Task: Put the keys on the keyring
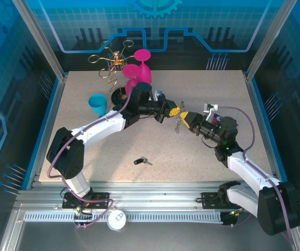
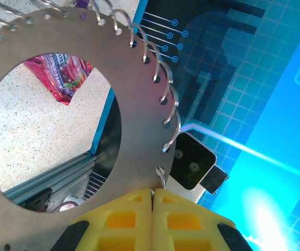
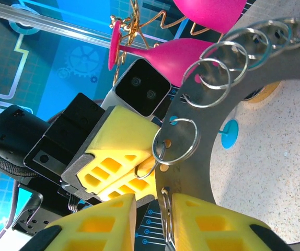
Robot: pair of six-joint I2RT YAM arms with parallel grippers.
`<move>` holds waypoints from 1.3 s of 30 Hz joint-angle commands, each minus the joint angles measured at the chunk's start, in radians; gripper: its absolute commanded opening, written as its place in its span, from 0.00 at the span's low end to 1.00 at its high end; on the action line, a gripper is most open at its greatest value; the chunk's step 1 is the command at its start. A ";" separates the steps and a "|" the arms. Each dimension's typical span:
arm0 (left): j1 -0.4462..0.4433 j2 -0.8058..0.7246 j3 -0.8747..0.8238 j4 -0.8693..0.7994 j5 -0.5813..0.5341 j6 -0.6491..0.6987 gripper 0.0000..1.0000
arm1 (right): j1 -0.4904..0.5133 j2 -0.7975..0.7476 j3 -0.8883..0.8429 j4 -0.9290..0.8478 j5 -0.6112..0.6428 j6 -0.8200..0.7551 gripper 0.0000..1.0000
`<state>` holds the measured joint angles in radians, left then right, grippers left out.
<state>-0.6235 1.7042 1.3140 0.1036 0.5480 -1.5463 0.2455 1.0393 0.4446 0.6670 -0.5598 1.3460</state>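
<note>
The left end effector is closed: its two yellow fingers meet on the rim of the large flat dark grey metal keyring and hold it up. Small silvery wire links run along the edge of this ring. The right end effector faces it from the other side, fingers a little apart. The ring's rim and one link stand in the gap, not clamped. The small keys, a black plastic head with short silvery blades, lie on the speckled beige table near its front edge, well apart from the ring. Two pink goblets and a gold wire rack stand at the far side.
</note>
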 commanded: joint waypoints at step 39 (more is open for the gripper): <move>0.010 -0.077 -0.089 -0.095 -0.106 0.072 0.67 | 0.003 -0.057 0.187 -0.684 0.050 -0.284 0.00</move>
<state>-0.6235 1.6752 1.2415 0.0765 0.4969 -1.5261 0.2459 1.0058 0.5606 0.2104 -0.5484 1.1790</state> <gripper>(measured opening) 0.659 0.065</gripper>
